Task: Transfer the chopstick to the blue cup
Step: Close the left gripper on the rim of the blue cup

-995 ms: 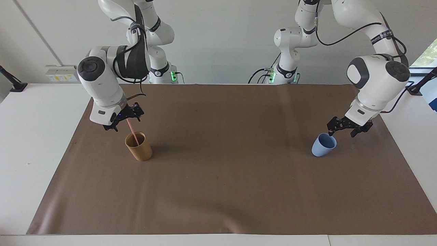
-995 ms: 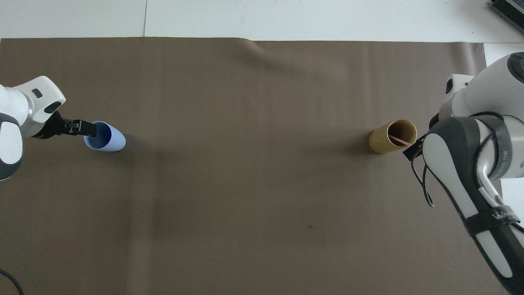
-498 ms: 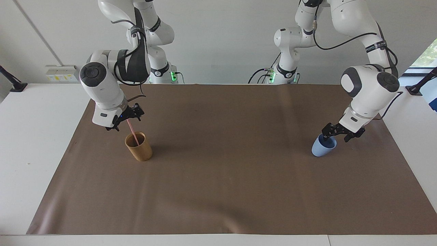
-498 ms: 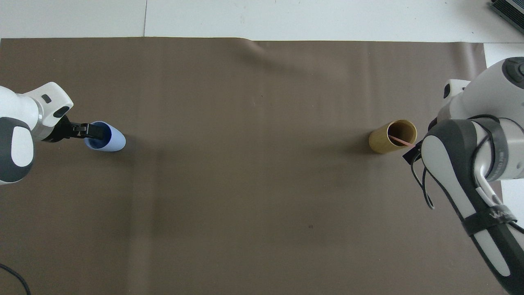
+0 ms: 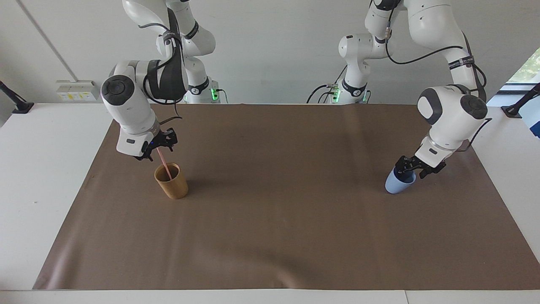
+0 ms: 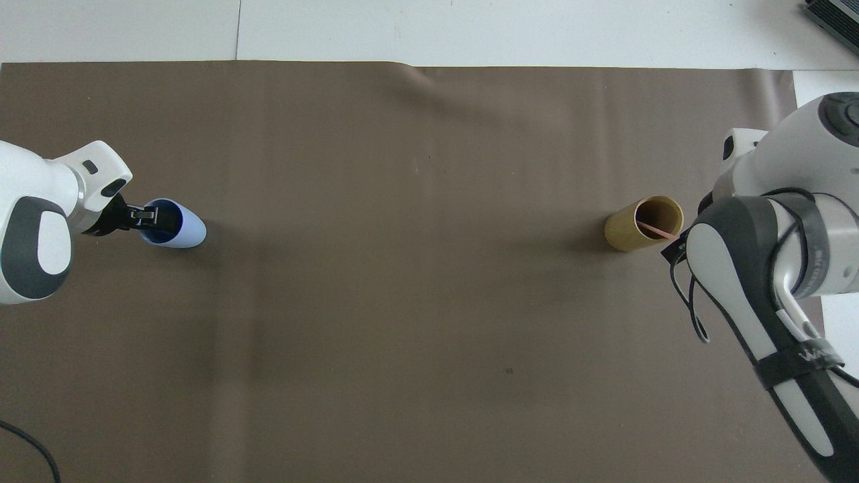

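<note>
Left gripper at blue cup — (rim)

Right claw, upper left of the facing view, mostly open, wrist tilted; left claw, at right, angled downward.

A matt brown sheet, smooth like paper or vinyl with faint creases, covers a smooth white table. At lower left stands a wood-look tan cup; at right, a matt light-blue plastic cup. The robot arms have glossy white plastic shells with dark grey caps.
</note>
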Robot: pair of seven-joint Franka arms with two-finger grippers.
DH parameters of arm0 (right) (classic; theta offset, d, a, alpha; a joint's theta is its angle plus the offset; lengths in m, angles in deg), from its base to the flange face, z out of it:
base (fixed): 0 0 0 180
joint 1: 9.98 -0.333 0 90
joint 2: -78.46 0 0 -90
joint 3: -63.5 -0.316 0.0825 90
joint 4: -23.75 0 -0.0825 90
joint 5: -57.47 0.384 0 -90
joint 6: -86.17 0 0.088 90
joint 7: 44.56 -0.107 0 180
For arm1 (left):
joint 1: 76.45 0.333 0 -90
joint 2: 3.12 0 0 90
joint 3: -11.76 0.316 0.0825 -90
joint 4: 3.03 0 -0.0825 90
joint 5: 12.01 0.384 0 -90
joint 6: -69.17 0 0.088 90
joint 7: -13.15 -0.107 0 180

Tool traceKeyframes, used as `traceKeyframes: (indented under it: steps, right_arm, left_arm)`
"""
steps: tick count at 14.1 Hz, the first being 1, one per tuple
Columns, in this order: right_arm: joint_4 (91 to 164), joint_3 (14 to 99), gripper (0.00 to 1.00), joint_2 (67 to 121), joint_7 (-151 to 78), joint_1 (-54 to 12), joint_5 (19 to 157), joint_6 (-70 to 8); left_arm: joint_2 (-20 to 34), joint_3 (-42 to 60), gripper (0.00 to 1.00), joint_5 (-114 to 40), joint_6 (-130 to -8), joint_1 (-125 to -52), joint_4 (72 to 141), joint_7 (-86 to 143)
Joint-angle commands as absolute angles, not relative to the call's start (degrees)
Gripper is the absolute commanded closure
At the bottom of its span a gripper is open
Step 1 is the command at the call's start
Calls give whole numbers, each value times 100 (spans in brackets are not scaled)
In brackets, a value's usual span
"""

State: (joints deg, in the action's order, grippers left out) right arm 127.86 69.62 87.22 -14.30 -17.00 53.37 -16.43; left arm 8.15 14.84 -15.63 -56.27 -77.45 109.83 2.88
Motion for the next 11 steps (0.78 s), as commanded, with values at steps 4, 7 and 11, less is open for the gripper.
traceKeyframes:
  steps: [4, 7, 11]
  right_arm:
    - [12790, 6948, 50, 8681, -1283, -1684, 5149, -1640]
    - [12798, 6948, 59, 8681, -1283, -1684, 5149, -1640]
    - [12834, 6948, 61, 8672, -1283, -1675, 5149, -1648]
  left_arm:
    - [778, 1484, 100, -1649, -5695, -7759, 11000, 260]
    - [700, 1484, 100, -1649, -5625, -7768, 10921, 269]
    - [436, 1414, 100, -1641, -5002, -7837, 10640, 304]
